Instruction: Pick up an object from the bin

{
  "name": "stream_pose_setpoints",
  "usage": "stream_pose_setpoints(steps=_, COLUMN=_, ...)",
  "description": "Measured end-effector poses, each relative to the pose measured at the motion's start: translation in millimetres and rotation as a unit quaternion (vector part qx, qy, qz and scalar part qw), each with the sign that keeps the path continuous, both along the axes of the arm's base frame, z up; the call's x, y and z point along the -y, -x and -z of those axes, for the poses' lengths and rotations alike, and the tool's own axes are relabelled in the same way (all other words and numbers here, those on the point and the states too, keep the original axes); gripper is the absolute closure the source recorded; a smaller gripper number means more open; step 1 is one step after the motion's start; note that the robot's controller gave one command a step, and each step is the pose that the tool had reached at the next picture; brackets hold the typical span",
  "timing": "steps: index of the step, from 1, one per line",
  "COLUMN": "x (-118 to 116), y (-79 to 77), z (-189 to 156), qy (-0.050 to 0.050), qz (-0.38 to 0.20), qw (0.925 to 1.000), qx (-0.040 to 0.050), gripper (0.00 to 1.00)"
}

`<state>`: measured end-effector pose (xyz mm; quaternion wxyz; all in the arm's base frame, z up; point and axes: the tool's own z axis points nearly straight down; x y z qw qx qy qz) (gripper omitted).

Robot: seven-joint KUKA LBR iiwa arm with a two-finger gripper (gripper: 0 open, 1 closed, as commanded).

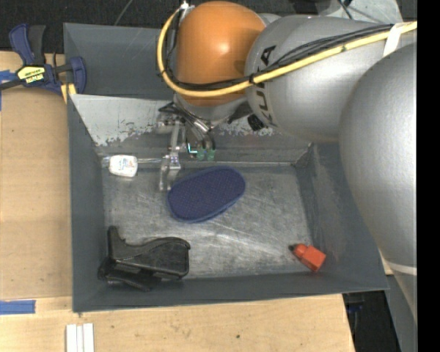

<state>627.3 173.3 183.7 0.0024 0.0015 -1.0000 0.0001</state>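
the gripper (180,160) is seen low in the bin (88,218), close to the far wall and about midway along it, hung under the orange cover (213,42) of the arm (337,79), by which the bin is entered from the right. how far the gripper is spread cannot be told, as its lower part is crowded by metal parts; nothing is seen gripped in it. just below it and to its right a blue oval (207,193) is laid flat on the floor, tilted so that its right end is nearer the far wall. the gripper's tip is placed at the oval's upper left edge, and whether the oval is touched cannot be told. a white piece (123,166) is found to the left of the gripper, near the far wall, apart from the oval. a black object (143,259) is laid in the near left corner, well apart from the gripper. an orange block (308,256) is set by the near right wall, well apart from everything else
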Motion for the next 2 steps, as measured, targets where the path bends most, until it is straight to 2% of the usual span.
stream_pose_setpoints(steps=1, x=17.2, y=34.1, z=81.0, qy=0.0, qz=-0.108, qw=0.9942, qx=0.001, gripper=0.0)
stream_pose_setpoints(steps=2, x=110.9, y=62.2, z=106.3, qy=0.001, qz=-0.093, qw=0.9957, qx=0.0026, gripper=0.0)
